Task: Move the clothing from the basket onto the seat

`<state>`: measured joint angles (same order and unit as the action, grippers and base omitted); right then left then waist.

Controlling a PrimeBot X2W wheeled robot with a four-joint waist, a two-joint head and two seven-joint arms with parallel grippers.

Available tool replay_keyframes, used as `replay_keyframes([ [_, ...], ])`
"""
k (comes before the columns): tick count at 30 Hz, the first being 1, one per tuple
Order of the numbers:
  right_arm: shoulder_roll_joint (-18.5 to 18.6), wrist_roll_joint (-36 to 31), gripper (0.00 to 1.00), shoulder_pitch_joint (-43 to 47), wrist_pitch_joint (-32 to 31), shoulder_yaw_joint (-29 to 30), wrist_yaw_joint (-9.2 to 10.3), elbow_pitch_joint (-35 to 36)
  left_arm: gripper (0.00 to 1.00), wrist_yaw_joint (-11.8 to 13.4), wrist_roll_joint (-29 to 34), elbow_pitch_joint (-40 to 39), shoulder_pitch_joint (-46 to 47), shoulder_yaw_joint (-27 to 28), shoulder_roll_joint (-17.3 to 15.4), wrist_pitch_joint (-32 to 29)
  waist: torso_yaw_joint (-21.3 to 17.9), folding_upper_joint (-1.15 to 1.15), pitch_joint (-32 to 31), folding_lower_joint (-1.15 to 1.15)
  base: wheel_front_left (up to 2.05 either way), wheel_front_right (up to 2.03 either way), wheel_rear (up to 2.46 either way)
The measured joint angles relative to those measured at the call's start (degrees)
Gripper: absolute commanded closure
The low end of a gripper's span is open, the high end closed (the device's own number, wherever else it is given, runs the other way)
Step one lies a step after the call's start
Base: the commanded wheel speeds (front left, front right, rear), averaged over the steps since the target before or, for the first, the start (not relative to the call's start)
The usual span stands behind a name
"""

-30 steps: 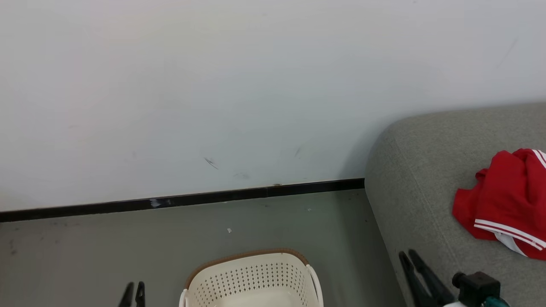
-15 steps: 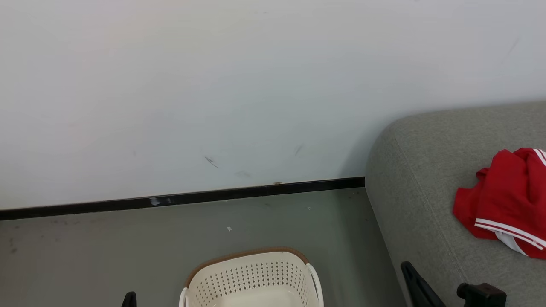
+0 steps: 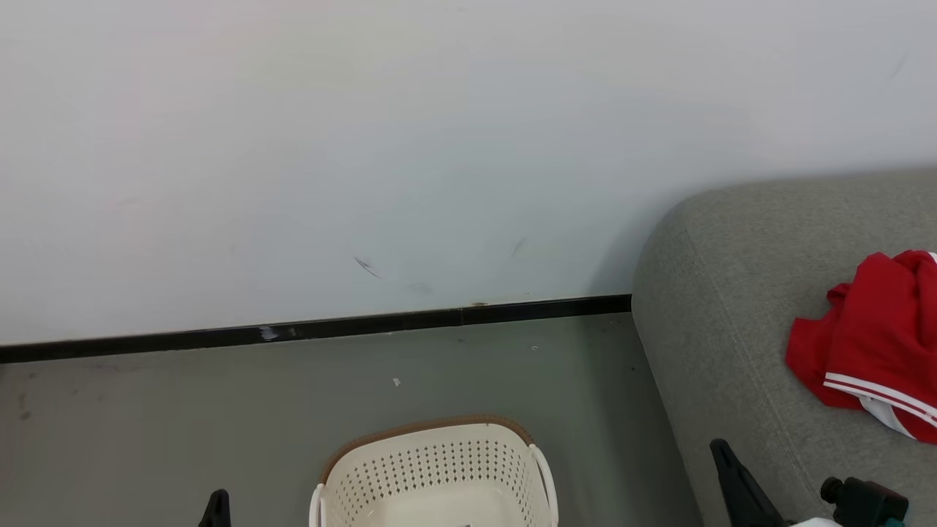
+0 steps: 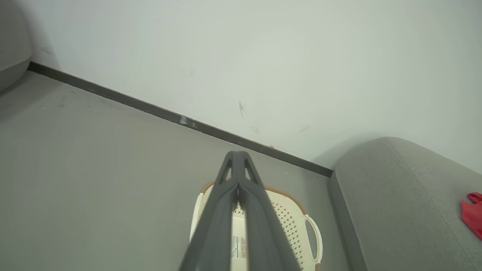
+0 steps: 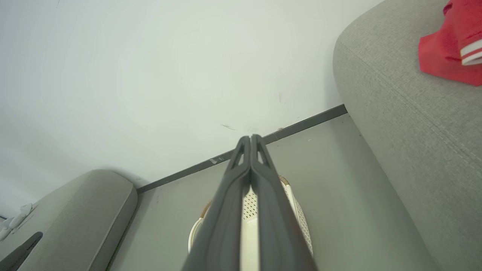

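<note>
The clothing is a crumpled red garment with white stripes. It lies on the grey seat at the right and also shows in the wrist views: clothing, clothing. The cream basket stands on the floor beside the seat, and the part of its inside that I see is bare. My left gripper is shut on nothing, to the left of the basket. My right gripper is shut and empty over the seat's near edge. In the wrist views, both the left gripper and the right gripper point over the basket.
A white wall with a black skirting board runs behind the grey floor. A second grey upholstered piece stands to the left of the basket.
Both grippers have closed and sunk lower in the head view. The camera has tipped a little, so the whole scene sits slightly higher. The clothing and basket have not moved.
</note>
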<state>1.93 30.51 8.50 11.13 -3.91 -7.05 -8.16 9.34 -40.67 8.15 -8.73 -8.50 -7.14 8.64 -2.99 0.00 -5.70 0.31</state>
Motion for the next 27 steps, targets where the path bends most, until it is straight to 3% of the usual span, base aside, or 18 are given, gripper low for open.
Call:
replay_keyframes([
  [14, 0.96, 12.81, 1.0, -2.24, -2.32, 1.33, 0.0, -0.99, 1.0, -2.5, -9.69, 0.14, 1.71, 2.44, 0.98, -3.08, 0.8, 0.0, 1.13, 0.18, 0.0, 0.0, 0.0],
  [27, 1.88, 24.69, 1.0, -4.34, -4.65, 1.94, 0.0, -2.24, 1.0, -4.7, -18.52, 0.76, 3.78, 4.7, 1.79, -5.38, 1.29, 0.0, 2.17, -0.08, 0.0, 0.0, 0.0],
])
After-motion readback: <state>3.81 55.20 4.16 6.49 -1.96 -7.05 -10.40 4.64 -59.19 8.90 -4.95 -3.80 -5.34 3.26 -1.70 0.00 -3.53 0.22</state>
